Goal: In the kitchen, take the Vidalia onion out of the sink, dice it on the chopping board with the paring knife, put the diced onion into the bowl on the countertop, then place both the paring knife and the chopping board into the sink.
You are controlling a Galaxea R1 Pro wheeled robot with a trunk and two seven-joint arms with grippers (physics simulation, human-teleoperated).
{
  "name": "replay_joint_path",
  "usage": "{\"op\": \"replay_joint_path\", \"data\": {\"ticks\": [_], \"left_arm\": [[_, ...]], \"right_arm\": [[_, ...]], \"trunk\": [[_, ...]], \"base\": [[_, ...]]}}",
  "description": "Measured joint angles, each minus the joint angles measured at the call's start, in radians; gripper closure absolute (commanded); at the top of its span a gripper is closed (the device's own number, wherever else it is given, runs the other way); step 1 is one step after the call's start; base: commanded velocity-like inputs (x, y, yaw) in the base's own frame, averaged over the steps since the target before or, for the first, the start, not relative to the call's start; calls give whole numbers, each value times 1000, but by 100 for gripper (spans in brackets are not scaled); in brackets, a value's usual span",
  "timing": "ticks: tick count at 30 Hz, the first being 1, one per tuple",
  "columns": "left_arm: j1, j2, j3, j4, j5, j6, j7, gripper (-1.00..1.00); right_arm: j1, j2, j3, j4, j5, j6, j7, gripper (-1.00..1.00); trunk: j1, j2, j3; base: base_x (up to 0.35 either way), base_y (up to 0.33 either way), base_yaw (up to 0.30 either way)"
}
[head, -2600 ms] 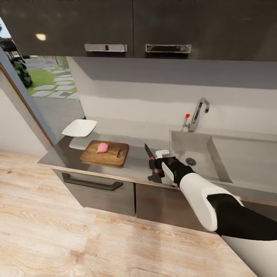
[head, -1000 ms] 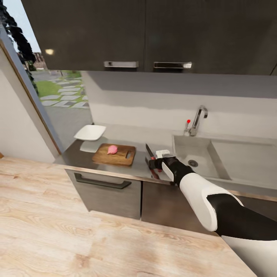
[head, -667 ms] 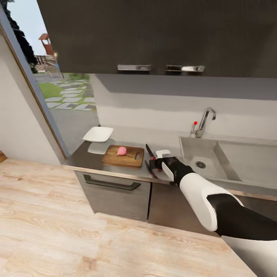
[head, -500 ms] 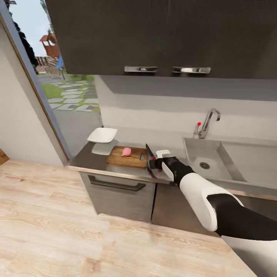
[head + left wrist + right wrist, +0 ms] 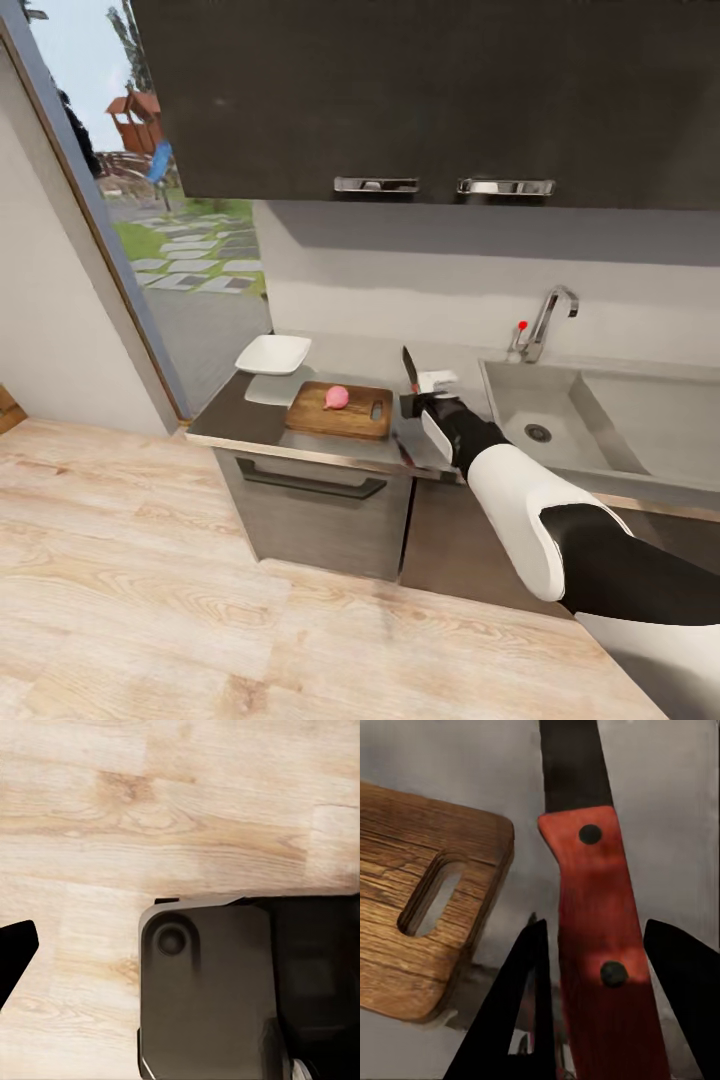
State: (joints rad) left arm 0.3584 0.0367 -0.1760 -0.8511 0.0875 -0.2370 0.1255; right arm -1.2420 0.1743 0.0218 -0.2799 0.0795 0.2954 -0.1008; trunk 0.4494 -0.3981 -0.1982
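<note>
right tool [image 5: 600,1020]: pinching knife [image 5: 409,368] by its red handle, blade up, held over surface [image 5: 300,443] edge beside board
left tool: state can't tell; its view faces wood floor [image 5: 150,810]
onion [image 5: 337,397]: pink, whole, on board [image 5: 340,411]
bowl [image 5: 273,354]: on surface behind board's left end
sink [image 5: 560,420]: right of knife

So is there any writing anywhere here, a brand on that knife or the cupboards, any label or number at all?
None can be read.
Paring knife: plain red handle with two dark rivets, no brand.
Chopping board: bare wood grain.
Bowl: plain white.
Upper cabinets: dark doors and metal handles, no lettering.
</note>
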Motion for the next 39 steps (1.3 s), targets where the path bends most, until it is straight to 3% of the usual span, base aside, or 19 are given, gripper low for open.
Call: {"op": "replay_joint_path", "data": {"ticks": [4,8,10,14,19,22,26,31,36,39], "left_arm": [[-42,0,1,47,3,0,0,-100],[-69,0,1,81,3,0,-1,-100],[-78,-1,1,91,3,0,-1,-100],[-81,-2,1,93,3,0,-1,-100],[-82,-3,1,89,3,0,-1,-100],[-85,-3,1,91,3,0,-2,-100],[-86,-3,1,94,3,0,-2,-100],[-87,0,1,94,3,0,-2,-100],[-87,3,1,121,3,0,-2,-100],[-87,3,2,125,3,0,-2,-100]], "right_arm": [[0,0,2,-15,-1,-55,-134,100],[0,0,42,-17,14,-78,-193,100],[0,0,78,-8,62,-84,-247,100],[0,0,89,5,145,-85,-324,100],[1,0,97,12,186,-78,-345,100],[0,0,153,8,244,-21,-350,100],[1,0,201,0,305,57,-351,100],[1,0,227,-4,335,106,-350,100],[1,0,376,-13,486,214,-354,100],[1,0,398,-31,508,228,-351,100]], "trunk": [[0,0,0],[0,0,0],[0,0,0],[0,0,0],[0,0,0],[0,0,0],[0,0,0],[0,0,0],[0,0,0],[0,0,0]], "base": [[0,0,0],[0,0,0],[0,0,0],[0,0,0],[0,0,0],[0,0,0],[0,0,0],[3,0,0],[61,0,0],[46,0,0]]}}
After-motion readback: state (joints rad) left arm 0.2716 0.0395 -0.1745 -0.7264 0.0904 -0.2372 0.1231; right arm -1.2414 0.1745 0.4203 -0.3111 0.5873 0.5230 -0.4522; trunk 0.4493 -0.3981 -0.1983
